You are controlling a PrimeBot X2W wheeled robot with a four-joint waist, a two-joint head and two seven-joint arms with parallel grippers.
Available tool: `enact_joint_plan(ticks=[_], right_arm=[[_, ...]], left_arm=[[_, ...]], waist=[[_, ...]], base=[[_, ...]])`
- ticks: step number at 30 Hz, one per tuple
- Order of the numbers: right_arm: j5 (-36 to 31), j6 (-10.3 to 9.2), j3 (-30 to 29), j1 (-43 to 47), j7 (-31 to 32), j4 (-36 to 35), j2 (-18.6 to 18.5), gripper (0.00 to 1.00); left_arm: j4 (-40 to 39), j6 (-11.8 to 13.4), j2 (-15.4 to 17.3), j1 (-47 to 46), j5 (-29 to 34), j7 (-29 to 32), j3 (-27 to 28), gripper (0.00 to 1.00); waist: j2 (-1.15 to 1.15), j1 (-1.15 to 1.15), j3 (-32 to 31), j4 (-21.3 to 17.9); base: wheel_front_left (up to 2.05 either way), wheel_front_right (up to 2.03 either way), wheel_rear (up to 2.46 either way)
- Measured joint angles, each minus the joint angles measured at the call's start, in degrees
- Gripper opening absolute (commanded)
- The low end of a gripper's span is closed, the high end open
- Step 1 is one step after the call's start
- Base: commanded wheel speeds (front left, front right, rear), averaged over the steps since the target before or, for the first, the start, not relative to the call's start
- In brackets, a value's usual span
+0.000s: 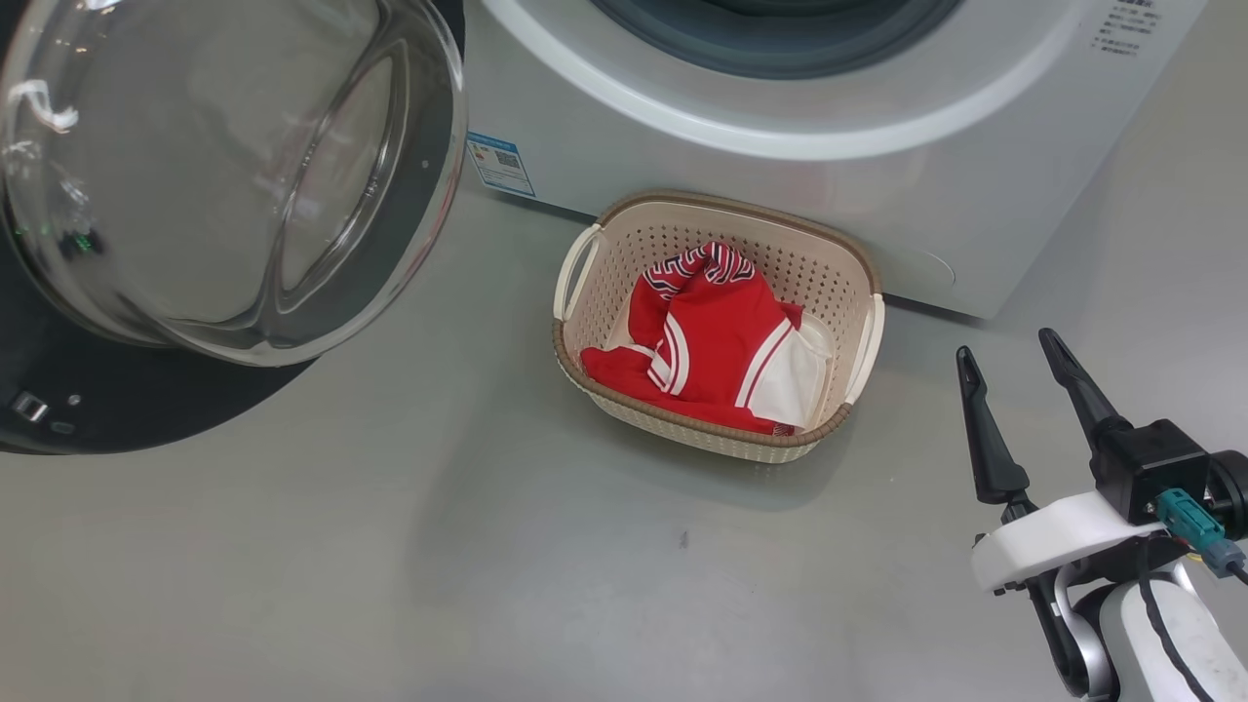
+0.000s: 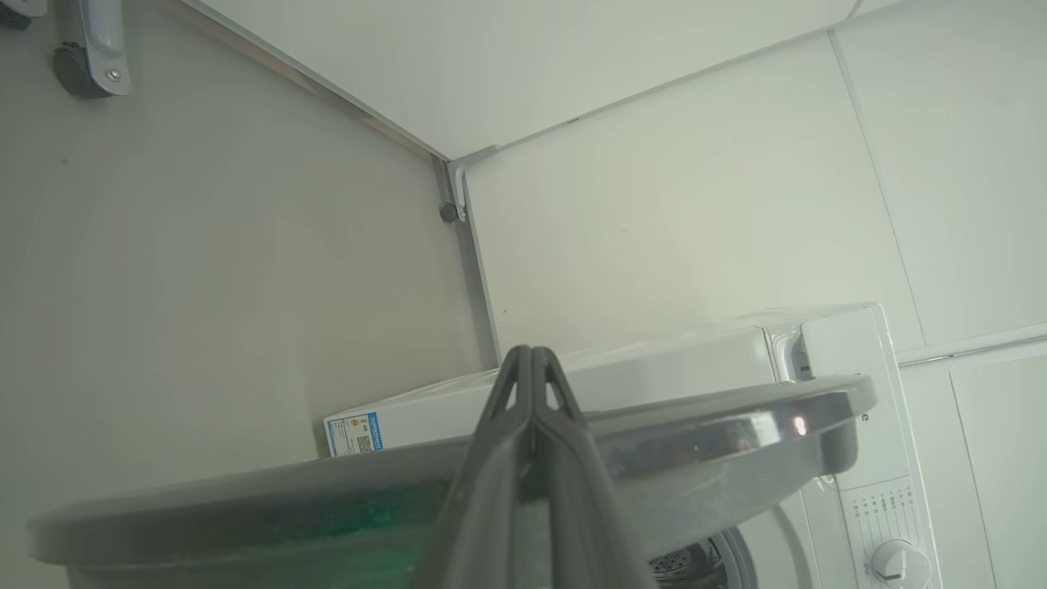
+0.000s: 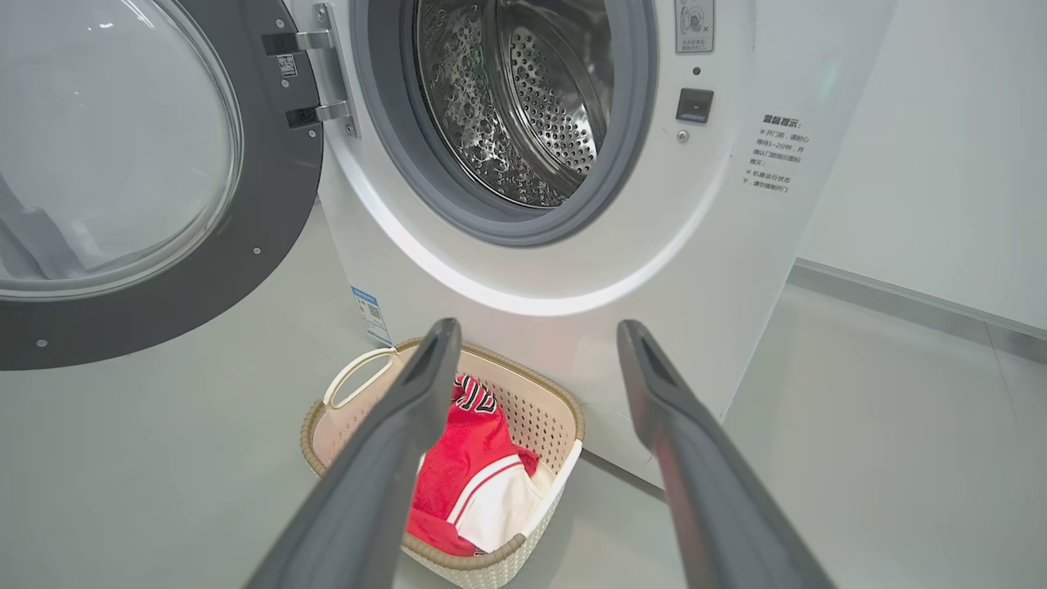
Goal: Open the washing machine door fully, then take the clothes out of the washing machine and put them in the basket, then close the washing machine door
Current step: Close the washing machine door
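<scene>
The washing machine door [image 1: 224, 185] [image 3: 123, 172] stands swung wide open at the left, glass bowl bulging out of its black rim. The white washing machine [image 1: 829, 127] [image 3: 523, 204] shows a bare steel drum [image 3: 523, 98]. The red and white clothes [image 1: 717, 336] [image 3: 470, 483] lie in the cream basket [image 1: 624, 229] [image 3: 544, 413] on the floor before the machine. My right gripper [image 1: 1009, 346] [image 3: 536, 335] is open, right of the basket, holding nothing. My left gripper [image 2: 532, 353] is shut, its fingers pressed together just behind the door's edge [image 2: 736, 429]; whether it touches the door I cannot tell.
Grey floor [image 1: 439, 565] spreads in front of the basket and under the door. A blue label [image 1: 499, 164] sits on the machine's lower left corner. White wall panels [image 2: 695, 204] stand behind the machine, and its control dial [image 2: 900, 563] shows at the side.
</scene>
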Motion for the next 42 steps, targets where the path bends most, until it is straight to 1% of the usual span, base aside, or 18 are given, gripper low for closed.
enact_joint_plan(ticks=[3, 9, 13, 15, 19, 21, 28, 31, 36, 42], right_arm=[[0.1, 0.01, 0.0, 0.0, 0.0, 0.2, 0.0, 1.00], [0.2, 0.03, 0.4, 0.1, -0.1, 0.6, 0.1, 1.00], [0.4, 0.10, 0.6, 0.2, -0.3, 0.9, 0.5, 1.00], [0.6, 0.09, 0.7, 0.5, -0.3, 1.0, 0.7, 1.00], [0.7, 0.10, 1.1, 0.9, -0.3, 1.3, 1.2, 1.00], [0.7, 0.11, 1.4, 0.9, -0.3, 1.3, 1.4, 1.00], [0.8, 0.10, 1.7, 1.0, -0.8, 1.4, 2.0, 1.00], [0.8, -0.34, 1.3, 1.3, -1.3, 1.3, 2.2, 1.00], [0.9, -0.37, 1.0, 1.4, -1.6, 1.4, 2.3, 1.00], [1.2, -0.40, 1.3, 1.3, -2.2, 1.8, 3.0, 1.00]], left_arm=[[-0.1, -1.2, -0.3, 0.1, 0.0, 1.6, -1.0, 0.00], [-1.5, -2.6, -1.1, 0.7, -0.1, 4.6, -2.3, 0.00], [-3.6, -3.3, -1.5, 1.7, -1.5, 6.8, -3.4, 0.00], [-4.6, -3.3, -2.2, 2.3, -1.9, 7.8, -3.6, 0.00], [-6.4, -3.4, -2.4, 3.8, -2.0, 9.9, -4.5, 0.00], [-7.2, -3.8, -2.8, 4.7, -2.5, 10.6, -4.4, 0.00], [-12.1, -3.8, -3.1, 8.5, -3.4, 13.6, -4.5, 0.00], [-14.4, -3.8, -4.5, 9.2, -3.9, 15.2, -5.3, 0.00], [-19.1, -3.8, -7.1, 10.2, -5.2, 17.5, -7.3, 0.00], [-23.4, -3.8, -8.2, 12.8, -5.7, 18.7, -7.7, 0.00]], waist=[[0.00, 0.00, -0.4, 0.6], [0.00, 0.00, -1.6, 1.3], [0.00, 0.00, -2.5, 1.6], [0.00, 0.00, -2.9, 1.8], [0.00, 0.00, -3.7, 1.9], [0.00, 0.00, -4.0, 1.8], [0.00, 0.00, -4.5, 0.8], [0.00, 0.00, -4.5, 0.3], [0.00, 0.00, -4.5, 0.0], [0.00, 0.00, -4.8, -0.8]], base=[[0.00, 0.00, 0.00], [0.00, 0.00, 0.00], [0.00, 0.00, 0.00], [0.00, 0.00, 0.00], [0.00, 0.00, 0.00], [0.00, 0.00, 0.00], [0.00, 0.00, 0.00], [0.00, 0.00, 0.00], [0.00, 0.00, 0.00], [0.00, 0.00, 0.00]])
